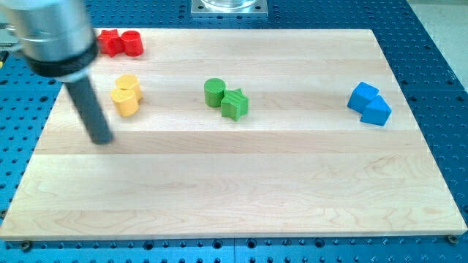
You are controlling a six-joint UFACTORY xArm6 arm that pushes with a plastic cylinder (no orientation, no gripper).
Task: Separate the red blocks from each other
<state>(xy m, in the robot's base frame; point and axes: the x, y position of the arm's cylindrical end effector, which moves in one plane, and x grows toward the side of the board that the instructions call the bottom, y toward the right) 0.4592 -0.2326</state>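
Two red blocks touch each other at the board's top left: a star-like red block [110,42] and a red cylinder [132,43] to its right. My tip [104,139] rests on the board at the view's left, well below the red blocks and just left of and below the yellow blocks. The rod rises toward the view's top left, where its grey mount hides the board's edge left of the red blocks.
Two yellow blocks [126,95] touch, right of the rod. A green cylinder [214,92] touches a green star [235,104] near the middle. Two blue blocks [369,104] touch at the right. The wooden board [241,190] lies on a blue perforated table.
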